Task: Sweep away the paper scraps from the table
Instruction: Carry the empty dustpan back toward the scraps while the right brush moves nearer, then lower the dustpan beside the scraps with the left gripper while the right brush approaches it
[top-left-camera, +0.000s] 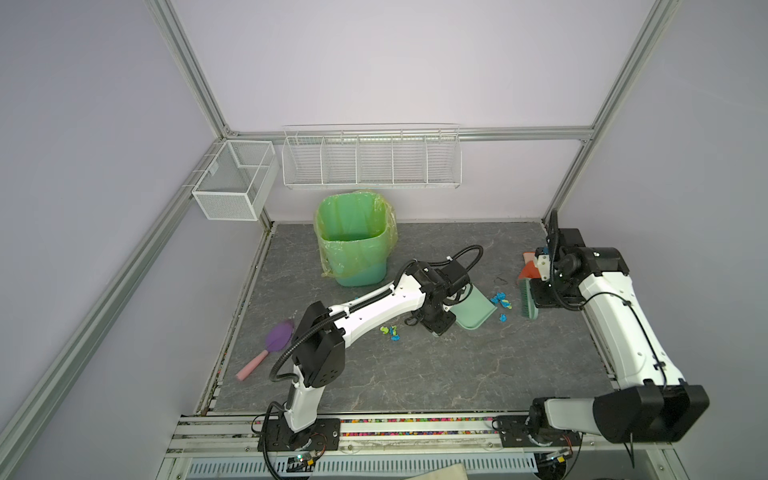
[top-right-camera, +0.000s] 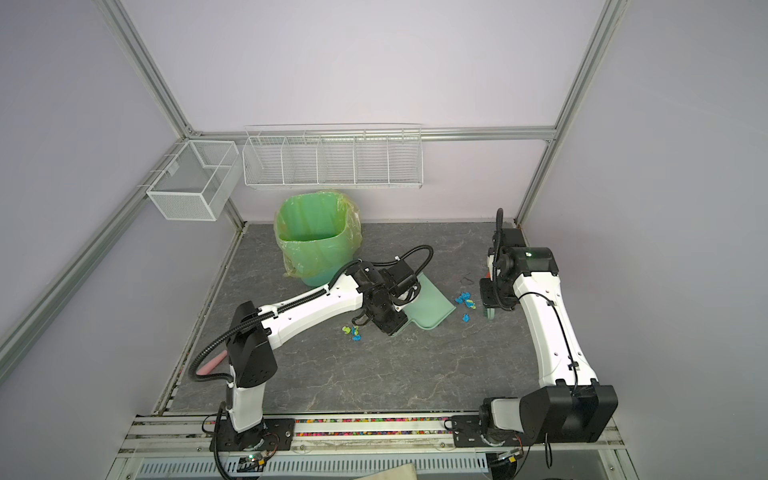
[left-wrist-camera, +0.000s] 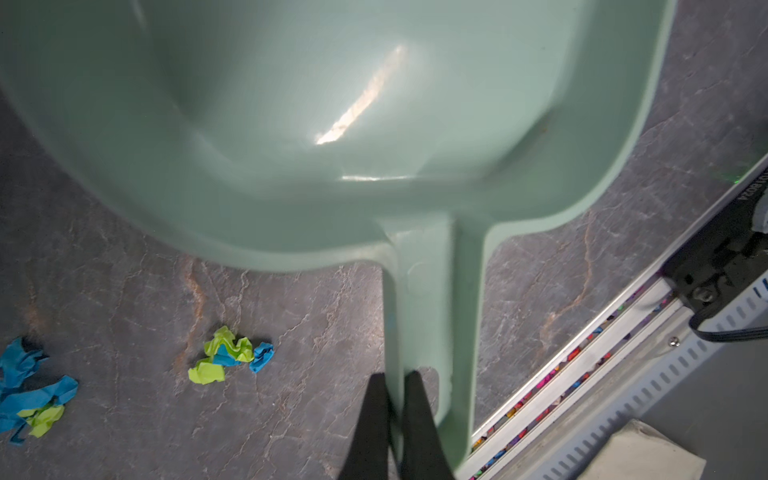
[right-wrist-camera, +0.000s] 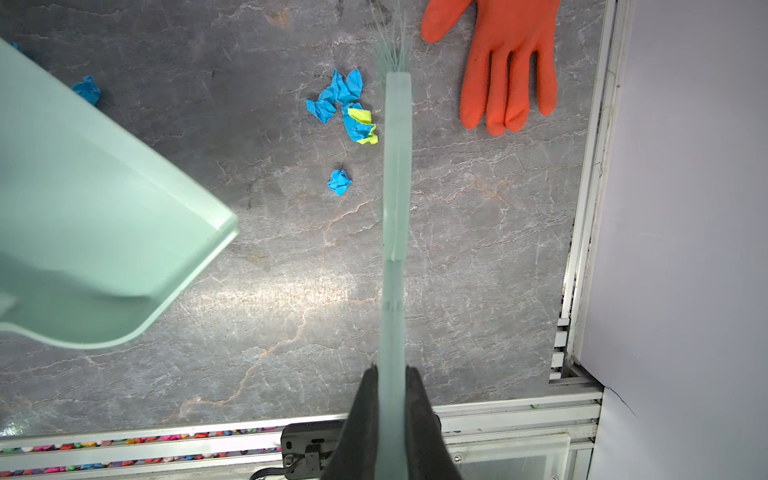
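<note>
The worktop (top-left-camera: 415, 374) is not clean yet. The left fingers (left-wrist-camera: 372, 424) are clamped on the dustpan (left-wrist-camera: 291, 124), which looks empty. The right fingers (right-wrist-camera: 419, 415) pinch the brush (right-wrist-camera: 397, 166). The paper scraps (right-wrist-camera: 345, 104) lie out past the right fingers beside the brush, and some beside the left fingers.

Bright blue and lime-green are shown by the wadded paper scraps (right-wrist-camera: 347, 108), pale veins by the dark grey flat table (right-wrist-camera: 291, 257), mint green by the plastic dustpan (left-wrist-camera: 332, 104), orange by the rubber glove (right-wrist-camera: 507, 62)
</note>
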